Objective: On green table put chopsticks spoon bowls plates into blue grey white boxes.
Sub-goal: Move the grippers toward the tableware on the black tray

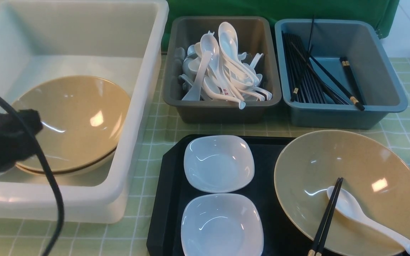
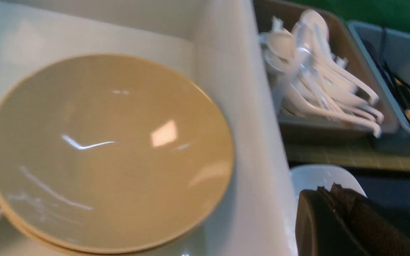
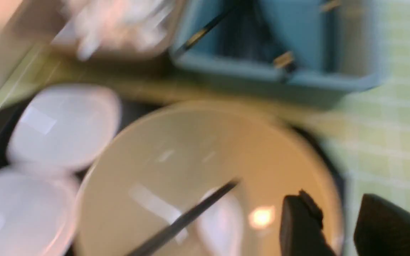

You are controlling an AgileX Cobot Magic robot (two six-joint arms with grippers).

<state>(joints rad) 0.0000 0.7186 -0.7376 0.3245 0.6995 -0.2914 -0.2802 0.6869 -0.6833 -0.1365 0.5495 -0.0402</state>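
Chopsticks and spoon in tan bowl, on black tray

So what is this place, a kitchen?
Probably a canteen's dish-sorting spot, though that is a guess. A grey box is full of spoons, a blue box holds chopsticks, and a tray carries a used bowl.

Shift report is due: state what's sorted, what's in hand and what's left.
Done: tan bowls in the white box, spoons in the grey box, chopsticks in the blue box.
In hand: nothing. The left gripper is shut and empty at the white box; the right gripper is open above the tray bowl.
Left on the tray: two white plates, the tray bowl, its chopstick pair and loose spoon.
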